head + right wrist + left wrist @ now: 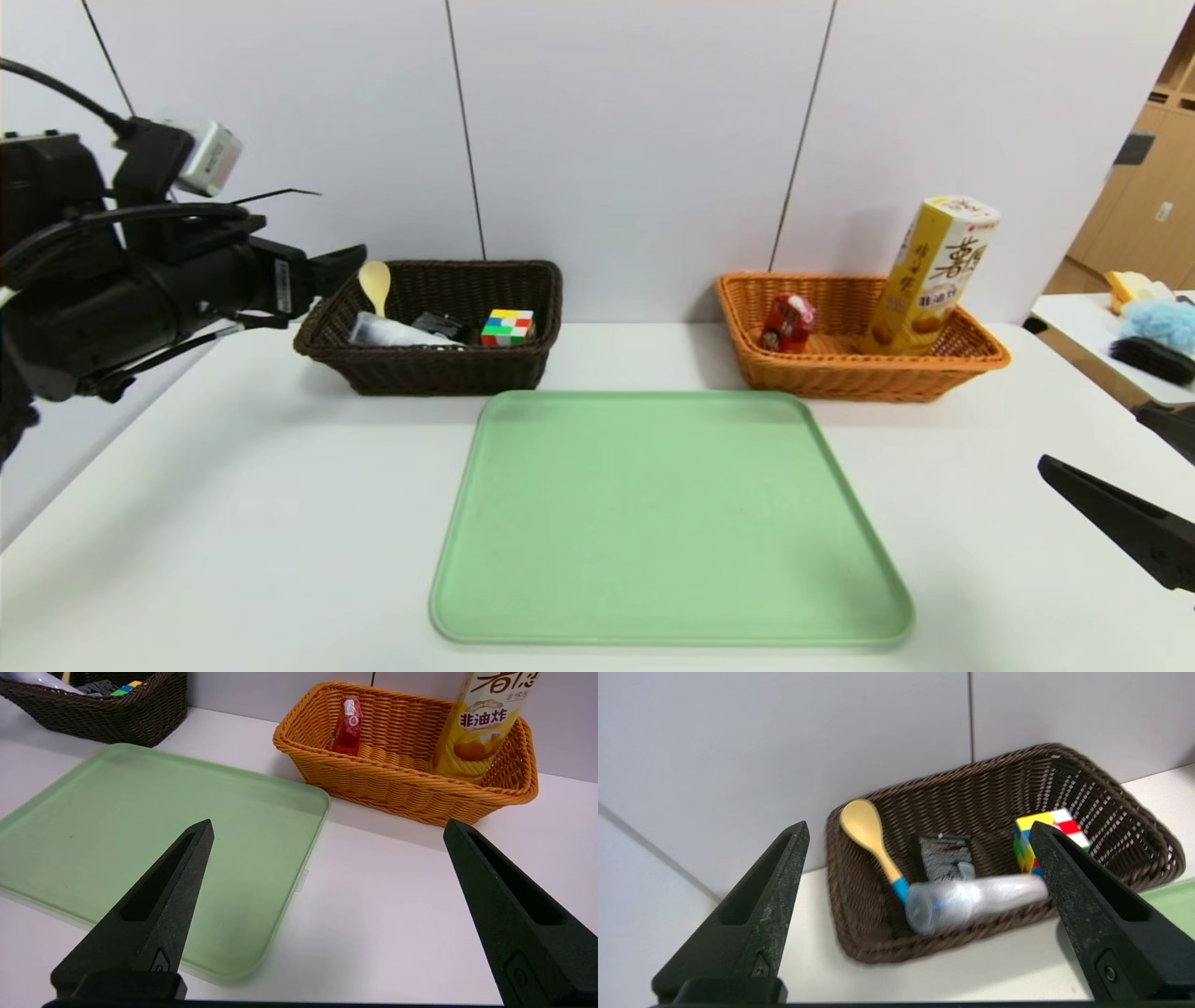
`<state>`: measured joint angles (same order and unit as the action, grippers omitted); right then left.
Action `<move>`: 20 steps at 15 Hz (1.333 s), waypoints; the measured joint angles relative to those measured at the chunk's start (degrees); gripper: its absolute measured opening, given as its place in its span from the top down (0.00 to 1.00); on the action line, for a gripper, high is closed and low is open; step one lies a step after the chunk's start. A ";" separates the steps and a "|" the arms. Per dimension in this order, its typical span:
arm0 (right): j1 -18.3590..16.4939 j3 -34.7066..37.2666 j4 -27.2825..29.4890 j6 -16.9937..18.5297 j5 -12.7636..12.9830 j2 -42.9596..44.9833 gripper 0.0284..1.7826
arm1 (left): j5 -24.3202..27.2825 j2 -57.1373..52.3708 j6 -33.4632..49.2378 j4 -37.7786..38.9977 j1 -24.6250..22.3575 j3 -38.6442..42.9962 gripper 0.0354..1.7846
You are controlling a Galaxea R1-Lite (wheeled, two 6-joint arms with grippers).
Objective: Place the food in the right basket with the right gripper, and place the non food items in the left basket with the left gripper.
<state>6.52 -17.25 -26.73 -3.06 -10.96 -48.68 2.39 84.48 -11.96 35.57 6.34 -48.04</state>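
We see green tray (667,523) centred on white table (233,523). Behind it, dark brown basket (439,369) holds spoon (375,283), bottle (392,331), puzzle cube (507,327); orange basket (840,373) holds red carton (787,323), tall snack box (932,275).

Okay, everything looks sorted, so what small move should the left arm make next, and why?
Probably pull the left gripper back clear of the dark brown basket: it is open and holds nothing, the white bottle lies inside, and the green tray is bare.
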 joint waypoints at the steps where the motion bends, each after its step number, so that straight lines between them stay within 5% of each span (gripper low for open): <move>1: -0.35 0.96 0.15 -0.02 -0.09 1.11 0.05 | -0.88 -3.41 0.02 0.00 -0.15 3.17 0.07; 13: -6.52 10.12 6.18 0.61 -1.28 18.42 0.05 | -1.93 -40.91 7.03 -0.49 -6.13 37.41 0.06; 20: -7.05 9.87 28.10 1.39 -1.83 38.99 0.05 | 1.05 -48.49 7.28 -0.62 -6.07 43.39 0.06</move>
<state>-0.52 -7.38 1.37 -1.67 -12.79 -9.69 3.44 35.99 -4.68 34.95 0.27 -4.66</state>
